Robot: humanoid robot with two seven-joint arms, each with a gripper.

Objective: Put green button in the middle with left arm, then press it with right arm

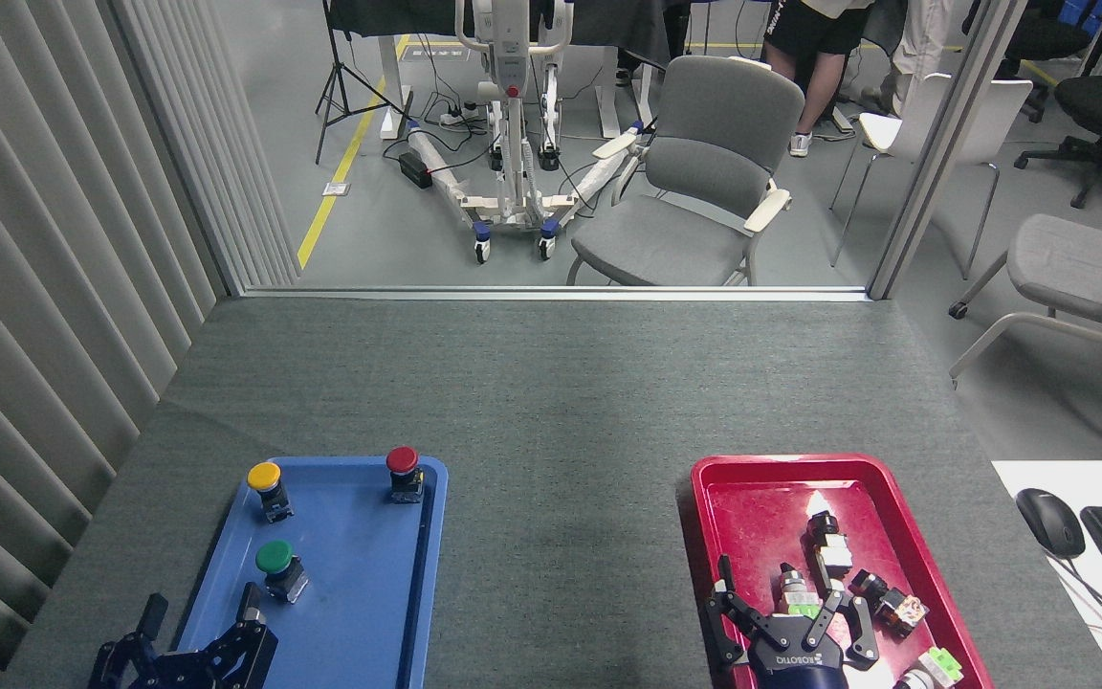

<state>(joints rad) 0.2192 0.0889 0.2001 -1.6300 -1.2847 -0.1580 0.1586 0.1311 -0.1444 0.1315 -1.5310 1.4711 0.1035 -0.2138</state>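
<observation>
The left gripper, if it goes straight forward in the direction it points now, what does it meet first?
Probably the green button. The left gripper sits open at the near end of the blue tray, pointing up the tray, and this button stands just ahead, slightly right of its line. Height is unclear, so it might pass over.

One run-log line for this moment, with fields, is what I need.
stage: before pick | green button: in blue tray | left claw: open, near it | right claw: open, over red tray | middle: bare
</observation>
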